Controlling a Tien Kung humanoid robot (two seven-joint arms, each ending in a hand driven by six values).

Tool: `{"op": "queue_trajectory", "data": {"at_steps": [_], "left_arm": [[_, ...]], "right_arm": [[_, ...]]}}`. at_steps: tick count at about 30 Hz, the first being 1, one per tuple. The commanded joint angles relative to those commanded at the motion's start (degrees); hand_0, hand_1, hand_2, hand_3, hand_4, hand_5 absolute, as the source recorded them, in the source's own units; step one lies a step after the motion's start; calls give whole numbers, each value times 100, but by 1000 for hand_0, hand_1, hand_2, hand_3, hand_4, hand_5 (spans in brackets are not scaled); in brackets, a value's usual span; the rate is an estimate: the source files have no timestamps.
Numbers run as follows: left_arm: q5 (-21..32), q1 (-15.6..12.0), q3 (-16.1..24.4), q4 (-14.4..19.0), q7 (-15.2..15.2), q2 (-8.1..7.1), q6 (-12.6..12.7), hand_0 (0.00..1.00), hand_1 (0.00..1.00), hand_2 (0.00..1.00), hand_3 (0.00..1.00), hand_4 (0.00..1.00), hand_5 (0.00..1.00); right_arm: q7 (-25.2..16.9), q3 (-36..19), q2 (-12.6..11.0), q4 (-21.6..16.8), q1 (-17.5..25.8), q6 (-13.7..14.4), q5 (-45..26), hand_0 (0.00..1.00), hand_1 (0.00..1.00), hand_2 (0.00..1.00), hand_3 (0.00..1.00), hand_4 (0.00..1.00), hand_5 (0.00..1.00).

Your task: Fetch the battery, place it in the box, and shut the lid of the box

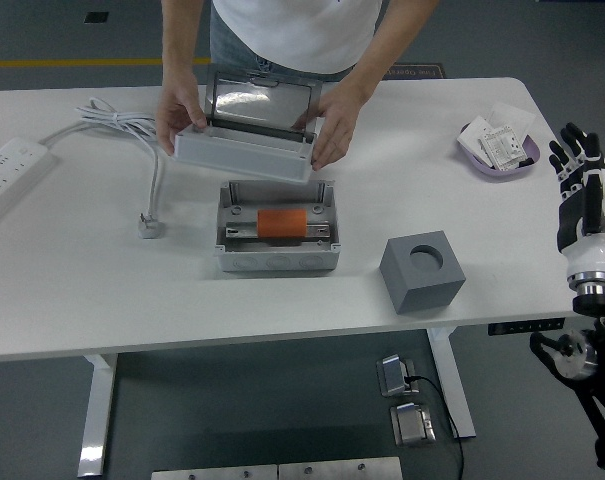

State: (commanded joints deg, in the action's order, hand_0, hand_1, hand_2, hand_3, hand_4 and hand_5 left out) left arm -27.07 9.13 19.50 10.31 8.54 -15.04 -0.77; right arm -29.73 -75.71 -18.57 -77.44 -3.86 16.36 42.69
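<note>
1. Box base (278,255) open at tabletop (82,290) centre; orange battery (282,222) inside
2. Lid (244,150) lifted clear at 12 o'clock, gripped by person's hands (180,112)
3. Right hand (585,195) at 3 o'clock edge, fingers (572,150) spread, empty

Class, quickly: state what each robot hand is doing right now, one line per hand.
Left hand: not in view.
Right hand: open, fingers spread, holding nothing, raised at the table's right edge.
</note>
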Motion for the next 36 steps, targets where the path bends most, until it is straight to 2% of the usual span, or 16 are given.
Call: {"op": "queue_trajectory", "data": {"at_steps": [6, 13, 23, 27, 32, 36], "left_arm": [[104, 53, -129, 0, -51, -20, 1, 576, 686, 553, 597, 493, 161], [23, 108, -74, 0, -81, -73, 18, 576, 686, 553, 597, 493, 160], [-1020, -12, 937, 0, 160, -19, 33, 576, 686, 552, 598, 492, 160], [-609, 80, 520, 0, -35, 11, 32, 576, 686, 553, 598, 492, 160], [357, 182, -468, 43, -513, -7, 69, 576, 686, 552, 598, 492, 160], [815, 176, -972, 130, -632, -16, 78, 576, 686, 552, 599, 493, 161]], "right_arm": [[-21, -62, -11, -54, -2, -2, -4, 939, 836, 861, 828, 964, 860], [-13, -133, -62, -85, 34, -2, -31, 940, 839, 859, 827, 963, 867], [2, -47, -66, -112, -37, 2, 2, 939, 838, 856, 826, 965, 873], [7, -70, -75, -118, -72, 22, 56, 934, 835, 853, 827, 965, 880], [-10, -118, -51, -135, -41, 24, 93, 932, 831, 850, 827, 965, 880], [-14, -162, -67, -146, -1, 21, 91, 932, 825, 846, 827, 964, 883]]}}
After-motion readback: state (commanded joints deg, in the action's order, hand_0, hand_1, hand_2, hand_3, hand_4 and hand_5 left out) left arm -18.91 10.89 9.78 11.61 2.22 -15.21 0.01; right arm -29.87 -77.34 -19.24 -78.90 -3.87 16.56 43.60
